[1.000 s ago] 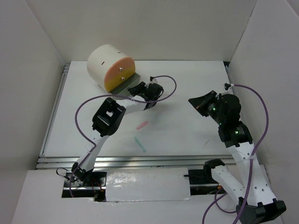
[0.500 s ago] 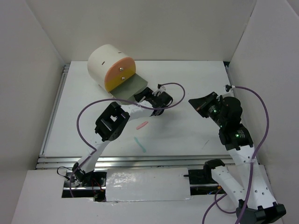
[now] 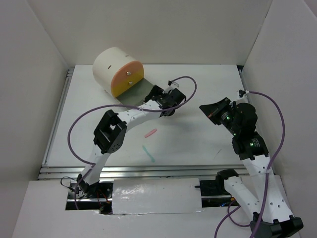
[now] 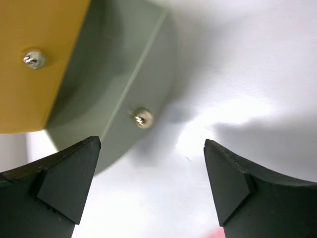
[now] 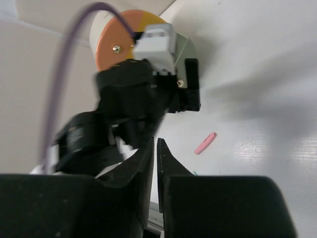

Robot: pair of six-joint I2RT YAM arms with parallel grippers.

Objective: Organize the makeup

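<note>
A short pink stick and a short teal stick lie loose on the white table in front of the left arm. A thin black stick lies near the right arm. The pink stick also shows in the right wrist view. My left gripper stands open and holds nothing, just short of the knob of a grey-green drawer. Its fingers frame the knob. My right gripper hovers shut and empty at mid-right.
The drawer sticks out from under the orange front of a cream cylindrical box at the back left. White walls close in the table on three sides. A metal rail runs along the near edge.
The drawer slid out from the box toward the right. My left gripper then opened and let go of its knob, and its elbow swung left. The right arm stayed put.
</note>
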